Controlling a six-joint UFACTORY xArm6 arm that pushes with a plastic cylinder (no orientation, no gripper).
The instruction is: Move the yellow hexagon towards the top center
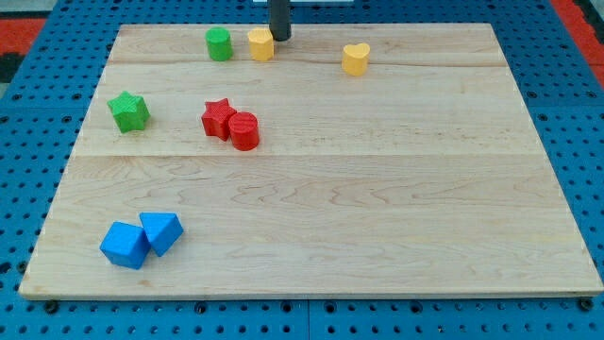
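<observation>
Two blue blocks (142, 240) sit touching at the view's bottom left. Up top, the yellow hexagon (260, 43) stands upright, my tip (280, 38) touching its right side; no claw exists.

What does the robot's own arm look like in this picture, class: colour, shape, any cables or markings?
Only a short, straight, dark grey-black cylindrical rod shows, entering from the view's top; my tip is its blunt lower end. No claw, cables or markings are visible. The rest of the arm is out of frame.

Lighting bright, even, diffuse from overhead. Wooden board (377, 189) shows faint sheen along its left edge. Short soft shadows under blocks. Focus sharp centrally; slight softness and compression noise toward corners.
</observation>
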